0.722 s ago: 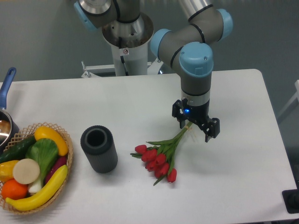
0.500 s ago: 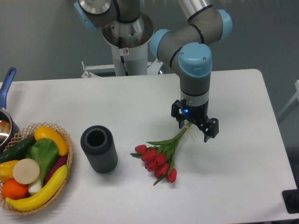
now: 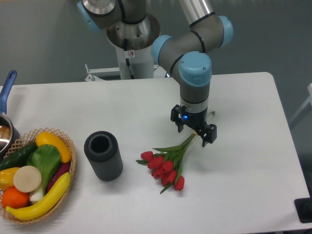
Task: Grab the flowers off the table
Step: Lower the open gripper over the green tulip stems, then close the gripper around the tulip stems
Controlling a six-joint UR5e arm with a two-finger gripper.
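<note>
Gripper [image 3: 193, 131]: fingers spread apart and empty, hanging over the stem end of the flowers; one finger sits to the upper left of the stems, the other to the lower right, so the stems run between them as seen from this camera.
Saucepan [image 3: 6, 127]: at the far left edge, cut off by the frame; only its blue handle and part of the rim show.
Wicker basket [image 3: 68, 146]: at the left front of the table, filled with fruit and vegetables, its lower left cropped.
Dark grey cylinder [image 3: 103, 155]: standing upright just right of the basket, open top facing up, well apart from the gripper.
Flowers [image 3: 165, 167]: lying flat on the table [image 3: 253, 161] at centre front, red buds toward the lower left, green stems running up and right to the gripper.
Just changed: compared with half a second ago the arm has slid left and a little toward the back, so the gripper has moved across the stems; the bunch has not moved.
Meaning for the task: the grasp looks to be still in the lining-up step, with nothing lifted yet; closing on the stems and raising them remain to be done.
Hard to make out: the tips of the stems are hidden behind the gripper body, and how high the fingertips sit above the tabletop cannot be judged from this single view.
</note>
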